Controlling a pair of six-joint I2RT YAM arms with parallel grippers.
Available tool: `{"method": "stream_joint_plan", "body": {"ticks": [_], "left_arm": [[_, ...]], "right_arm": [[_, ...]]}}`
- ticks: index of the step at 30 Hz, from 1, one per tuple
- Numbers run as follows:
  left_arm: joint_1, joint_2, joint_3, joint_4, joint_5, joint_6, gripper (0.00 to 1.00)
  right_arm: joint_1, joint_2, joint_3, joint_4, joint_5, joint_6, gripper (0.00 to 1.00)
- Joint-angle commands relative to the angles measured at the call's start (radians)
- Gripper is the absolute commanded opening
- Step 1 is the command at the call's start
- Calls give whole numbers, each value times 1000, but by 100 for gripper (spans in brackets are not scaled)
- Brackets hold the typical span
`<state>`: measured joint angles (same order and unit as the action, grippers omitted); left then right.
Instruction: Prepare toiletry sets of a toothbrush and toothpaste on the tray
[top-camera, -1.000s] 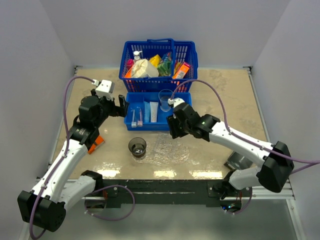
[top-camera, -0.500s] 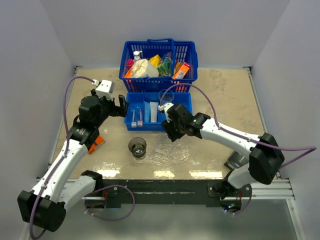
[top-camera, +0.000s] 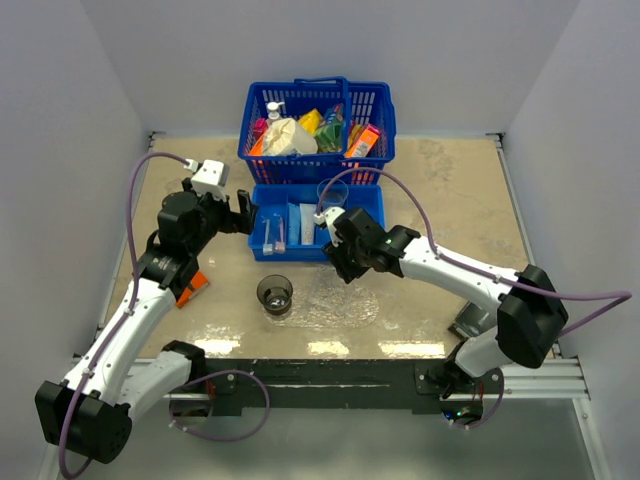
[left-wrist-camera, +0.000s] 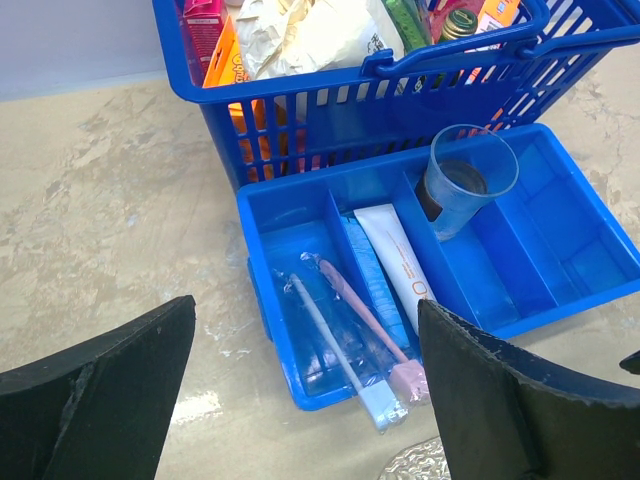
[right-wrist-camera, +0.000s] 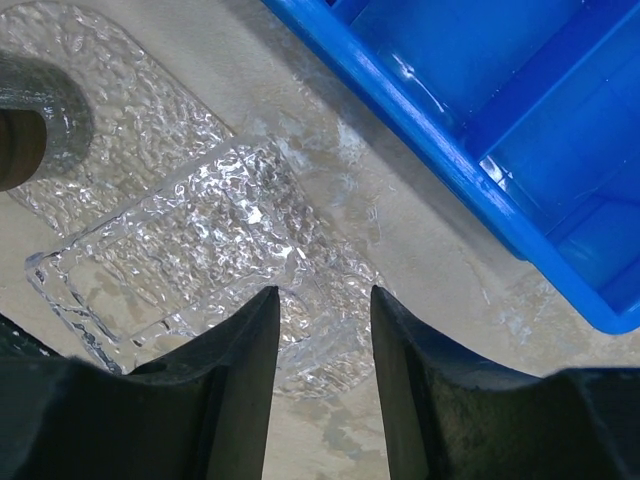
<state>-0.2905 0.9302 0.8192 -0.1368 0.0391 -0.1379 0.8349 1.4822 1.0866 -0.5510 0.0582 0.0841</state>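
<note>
Two clear-wrapped toothbrushes (left-wrist-camera: 350, 330) lie in the left compartment of the blue divided bin (left-wrist-camera: 262, 290), also visible from above (top-camera: 273, 235). A white toothpaste tube (left-wrist-camera: 395, 262) and a pale blue one (left-wrist-camera: 372, 285) lie in the compartment beside them (top-camera: 307, 222). The clear bumpy tray (top-camera: 340, 300) sits in front of the bin with a smoky cup (top-camera: 274, 294) at its left end. My left gripper (top-camera: 243, 215) is wide open and empty, left of the bin (left-wrist-camera: 305, 305). My right gripper (top-camera: 340, 265) is open and empty, just over the tray's far edge (right-wrist-camera: 322, 295).
A second clear cup (left-wrist-camera: 465, 180) stands in the bin's middle compartment. A blue handled basket (top-camera: 300, 168) full of packets stands behind the bin. An orange item (top-camera: 192, 285) lies by the left arm. A grey object (top-camera: 475, 322) sits at the near right.
My right arm has lowered and turned its gripper a little, keeping it over the tray's far edge. The left arm has not moved.
</note>
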Motion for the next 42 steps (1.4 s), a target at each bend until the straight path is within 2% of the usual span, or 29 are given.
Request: {"method": "stream_joint_plan", "body": {"ticks": [1,24,42], "left_arm": [[-7,-2,-11,32,5,9,96],[-9,-4,-11,34,7,11,96],[-9,-5,-9,32,8,11,96]], "right_arm": [[-3,10,1,42,-12,-29,43],[-3,18,-39,66,-55,-7,27],[-2,-72,-83,36,-35,190,9]]}}
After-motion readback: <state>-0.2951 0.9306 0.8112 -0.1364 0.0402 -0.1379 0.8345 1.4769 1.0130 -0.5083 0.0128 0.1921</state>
